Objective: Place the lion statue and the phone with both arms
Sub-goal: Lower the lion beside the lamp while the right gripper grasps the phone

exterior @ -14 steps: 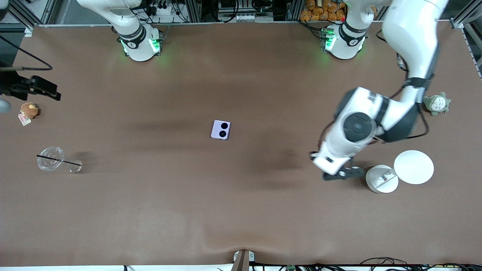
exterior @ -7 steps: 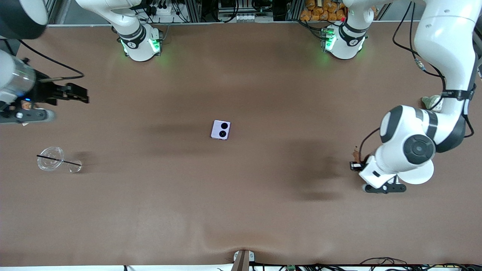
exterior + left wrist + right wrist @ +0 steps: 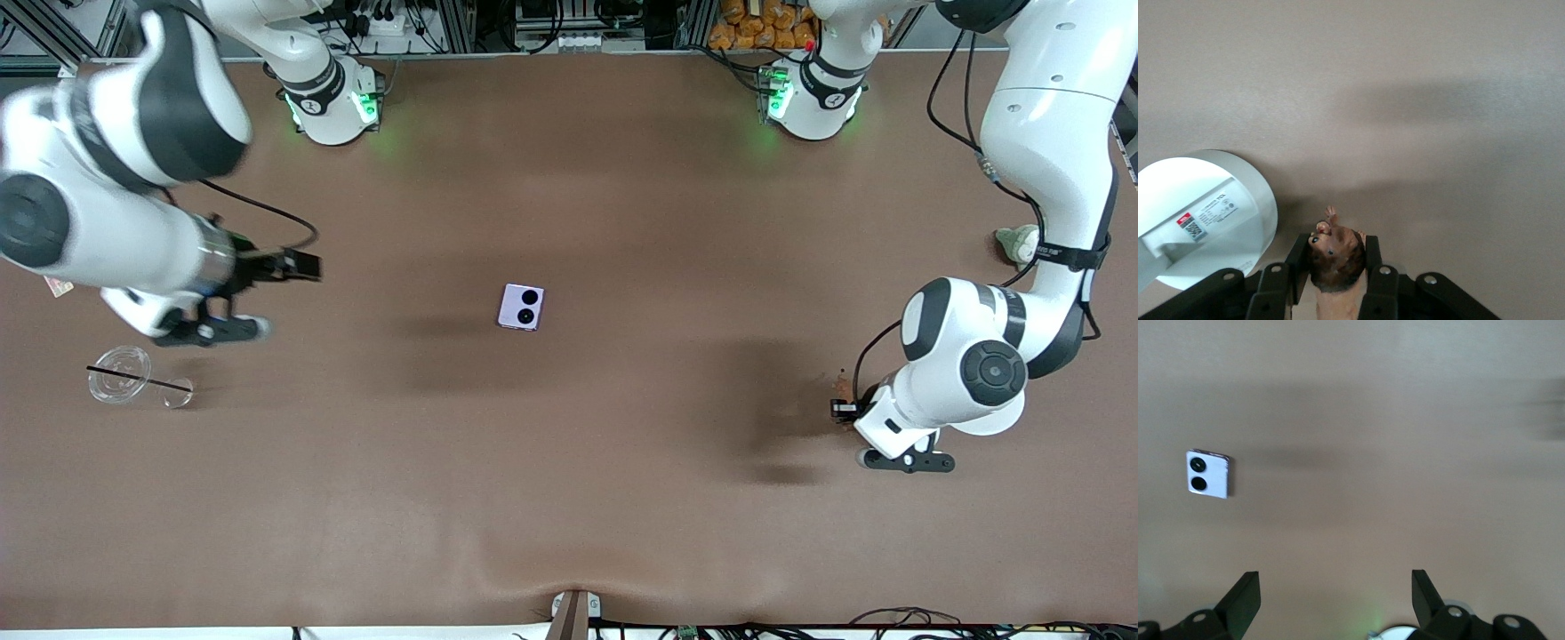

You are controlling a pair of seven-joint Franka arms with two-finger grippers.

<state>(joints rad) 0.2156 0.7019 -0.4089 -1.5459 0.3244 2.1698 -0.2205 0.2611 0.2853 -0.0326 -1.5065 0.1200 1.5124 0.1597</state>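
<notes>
The lion statue, a small reddish-brown figurine, is clamped between the fingers of my left gripper, its head sticking out past the fingertips. In the front view only a brown speck of the lion statue shows at the left gripper, which hangs over the table toward the left arm's end. The lavender phone lies flat mid-table with its two black camera circles up. My right gripper is in the air toward the right arm's end and is open with nothing in it. Its wrist view shows the phone well ahead of the right gripper.
A white round container with a label inside stands on the table close beside the held lion. The left arm covers most of its white lid and a grey-green plush. A clear cup with a black straw lies near the right arm.
The right arm has swung in from the table's end toward the phone, jaws still open. The left arm carried the lion toward the left arm's end, beside the white container, then a little lower.
</notes>
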